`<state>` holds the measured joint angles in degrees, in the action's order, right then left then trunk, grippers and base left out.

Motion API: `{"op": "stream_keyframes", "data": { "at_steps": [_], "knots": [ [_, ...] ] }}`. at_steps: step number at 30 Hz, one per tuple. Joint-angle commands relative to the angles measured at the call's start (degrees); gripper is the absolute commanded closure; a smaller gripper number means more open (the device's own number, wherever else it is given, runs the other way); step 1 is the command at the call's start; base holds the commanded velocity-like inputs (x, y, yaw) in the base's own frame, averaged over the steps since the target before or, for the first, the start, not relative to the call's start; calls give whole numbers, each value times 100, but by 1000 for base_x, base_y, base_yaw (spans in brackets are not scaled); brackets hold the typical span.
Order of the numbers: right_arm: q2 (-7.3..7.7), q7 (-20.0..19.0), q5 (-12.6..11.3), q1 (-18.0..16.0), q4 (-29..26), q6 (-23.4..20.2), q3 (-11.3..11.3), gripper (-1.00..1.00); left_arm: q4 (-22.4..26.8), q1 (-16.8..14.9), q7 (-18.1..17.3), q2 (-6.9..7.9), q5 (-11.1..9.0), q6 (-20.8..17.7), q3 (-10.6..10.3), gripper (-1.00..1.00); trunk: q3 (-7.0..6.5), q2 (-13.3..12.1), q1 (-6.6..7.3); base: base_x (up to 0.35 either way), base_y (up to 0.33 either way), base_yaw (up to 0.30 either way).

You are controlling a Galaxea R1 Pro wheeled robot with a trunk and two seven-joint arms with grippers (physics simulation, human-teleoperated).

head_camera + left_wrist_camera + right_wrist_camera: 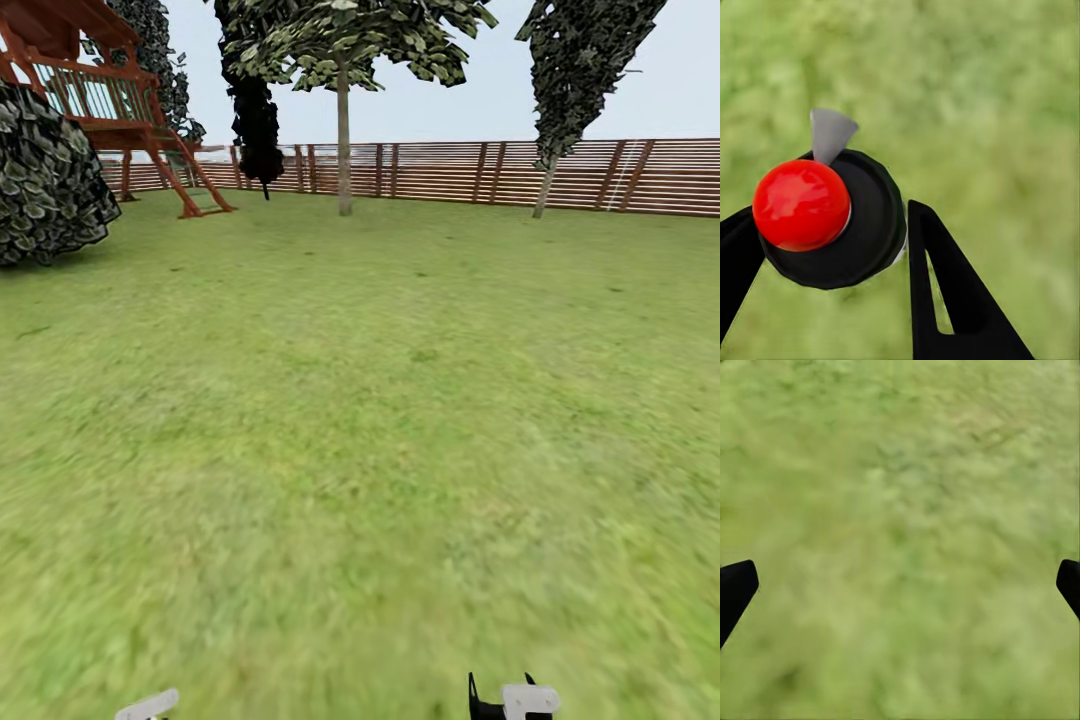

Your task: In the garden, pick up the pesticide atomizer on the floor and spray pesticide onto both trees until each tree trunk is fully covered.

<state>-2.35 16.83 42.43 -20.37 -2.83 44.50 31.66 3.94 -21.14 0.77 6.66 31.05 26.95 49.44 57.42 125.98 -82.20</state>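
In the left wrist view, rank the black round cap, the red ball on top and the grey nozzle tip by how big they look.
1. black round cap, the widest disc, between the left gripper fingers.
2. red ball, covering part of the cap.
3. grey nozzle tip, clearly smallest.
The ball sits nearer the camera, so its apparent size is flattered.

I am finding no text, label, brand, number or sign that I can read in any of my views.
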Motion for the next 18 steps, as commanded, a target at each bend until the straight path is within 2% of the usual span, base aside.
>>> {"op": "stream_keyframes", "data": {
  "at_steps": [1, 10, 18],
  "knots": [
    [-6, 46, 63, -2, 1, 5, 25, -100, -7, -4, 4, 2, 59, 21, 48, 100, 5, 2, -3, 338, 76, 13],
    [-15, 48, 56, -2, 2, 6, 33, -100, -7, -3, 2, 1, 59, 21, 48, 100, 5, 2, -3, 338, 76, 190],
    [-11, 48, 46, -2, 10, 6, 34, -100, -7, -1, 2, 1, 59, 21, 48, 100, 5, 2, -3, 338, 10, -63]
  ]
}}
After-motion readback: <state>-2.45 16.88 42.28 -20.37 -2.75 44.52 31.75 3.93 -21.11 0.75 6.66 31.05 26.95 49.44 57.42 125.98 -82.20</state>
